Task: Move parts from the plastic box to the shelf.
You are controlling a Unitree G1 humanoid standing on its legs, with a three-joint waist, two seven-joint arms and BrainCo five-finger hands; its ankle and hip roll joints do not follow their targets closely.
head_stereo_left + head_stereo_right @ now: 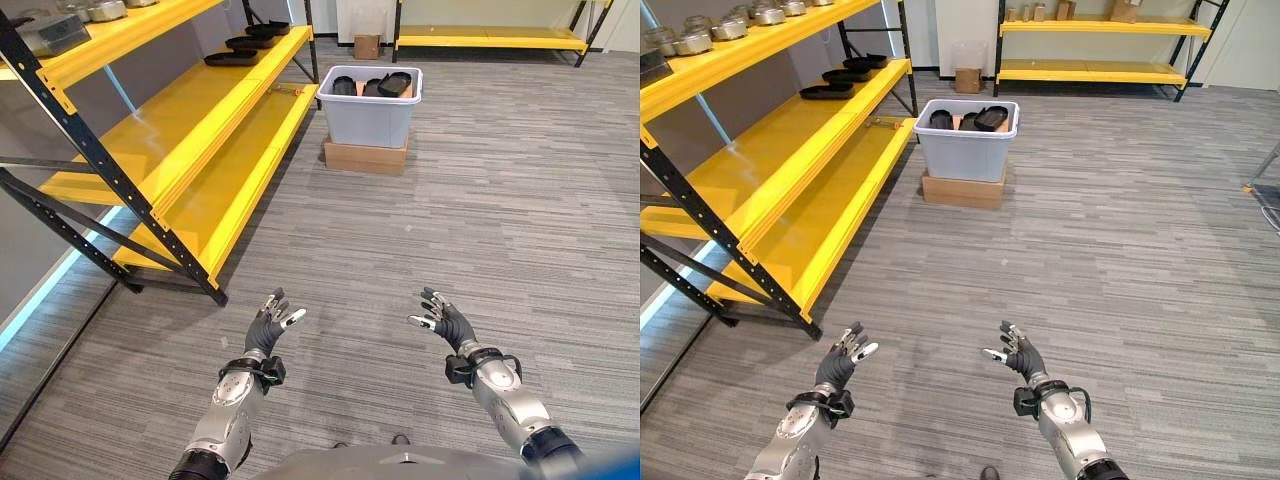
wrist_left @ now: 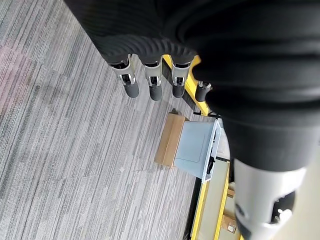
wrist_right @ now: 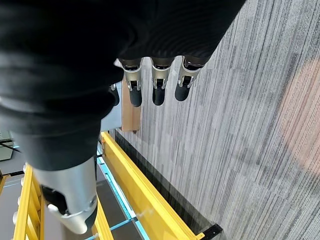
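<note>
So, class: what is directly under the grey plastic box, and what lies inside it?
The plastic box stands on a flat cardboard carton on the floor. Inside, dark parts show at the top; its opaque walls hide whatever lies deeper.

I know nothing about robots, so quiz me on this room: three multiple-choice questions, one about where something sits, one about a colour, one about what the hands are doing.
1. The grey plastic box stands on:
A. a flat brown cardboard carton
B. the yellow shelf
C. a chair

2. The shelf boards of the black-framed rack are:
A. yellow
B. white
C. red

3. The left robot hand and right robot hand are:
A. open and empty
B. gripping a part
C. inside the box

Answers:
1 A, the carton lies directly under the box on the floor.
2 A, every board is yellow.
3 A, both hang over bare carpet with relaxed fingers.
</note>
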